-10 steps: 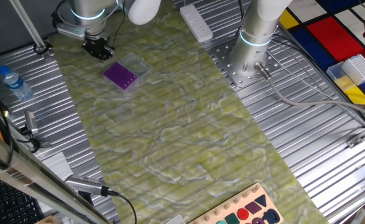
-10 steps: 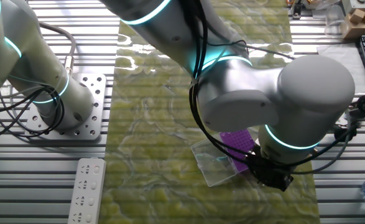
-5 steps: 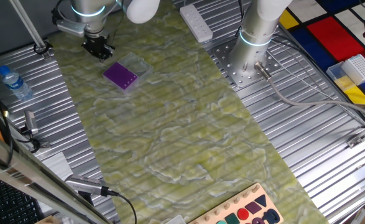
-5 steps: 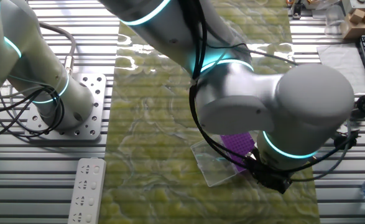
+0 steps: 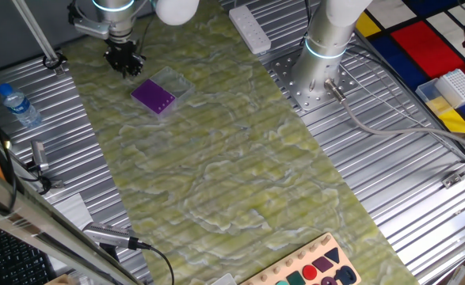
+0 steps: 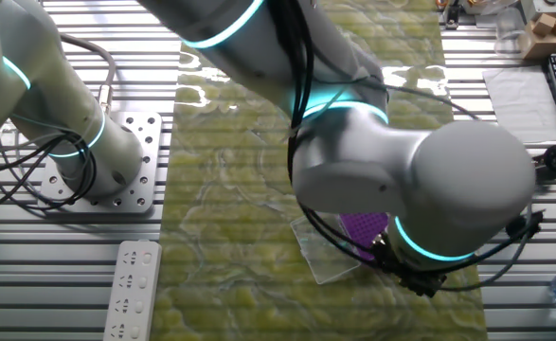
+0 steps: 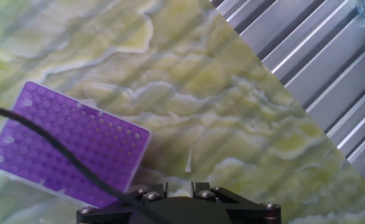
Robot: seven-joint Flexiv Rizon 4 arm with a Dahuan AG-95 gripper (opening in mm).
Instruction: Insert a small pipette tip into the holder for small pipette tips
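Note:
The holder for small pipette tips (image 5: 153, 96) is a flat purple box dotted with holes, lying on the green mat with its clear cover (image 5: 174, 82) beside it. My gripper (image 5: 126, 63) hangs just beyond the holder's far left corner, above the mat. In the hand view the holder (image 7: 70, 146) lies left of my gripper (image 7: 178, 185). The jaws stand close together, and a thin white small pipette tip (image 7: 188, 162) sticks out just ahead of them, over bare mat. From the other side the arm hides most of the gripper (image 6: 412, 278) and part of the holder (image 6: 365, 227).
A water bottle (image 5: 18, 105) stands on the ribbed metal at the left. A white power strip (image 5: 249, 28) and a second arm's base (image 5: 321, 67) sit at the back. A white gridded rack (image 5: 458, 85) is at the far right, a shape board (image 5: 311, 269) at the front.
My gripper has barely moved and still hangs just beyond the purple holder. The holder and its cover have not moved.

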